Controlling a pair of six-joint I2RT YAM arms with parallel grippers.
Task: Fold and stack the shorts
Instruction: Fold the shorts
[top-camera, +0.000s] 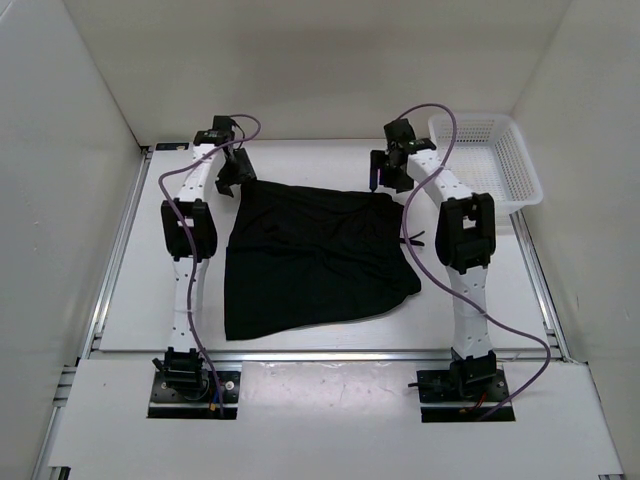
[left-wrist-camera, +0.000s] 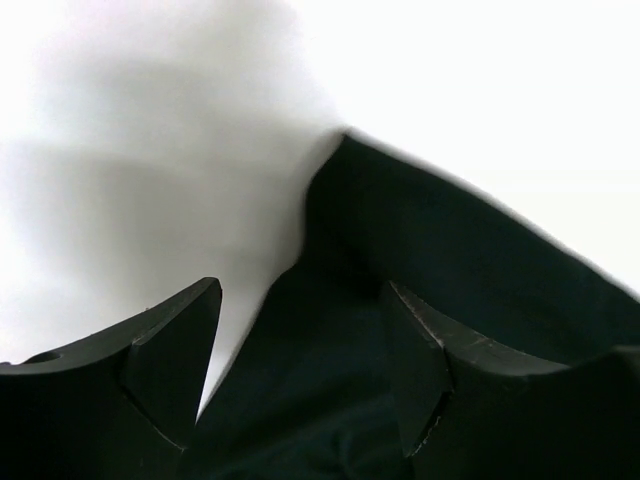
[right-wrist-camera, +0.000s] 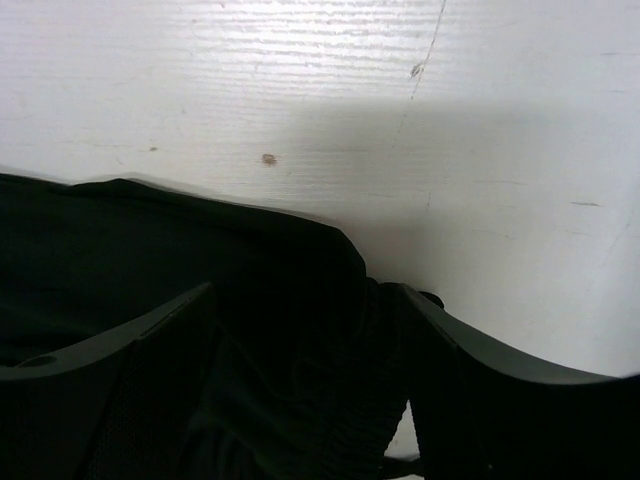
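Both jaw pairs apart, gripping nothing: left gripper (top-camera: 232, 172) over far-left corner of black shorts (top-camera: 310, 260), right gripper (top-camera: 390, 172) over far-right corner. Shorts spread flat mid table (top-camera: 140, 300); white mesh basket (top-camera: 490, 160) at far-right corner.

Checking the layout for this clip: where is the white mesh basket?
Top view: the white mesh basket sits at the far right corner of the table, just right of the right gripper, apart from the black shorts spread centrally.

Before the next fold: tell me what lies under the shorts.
The shorts lie spread on the white table, which shows around them. Anything else beneath the fabric is covered, unseen.
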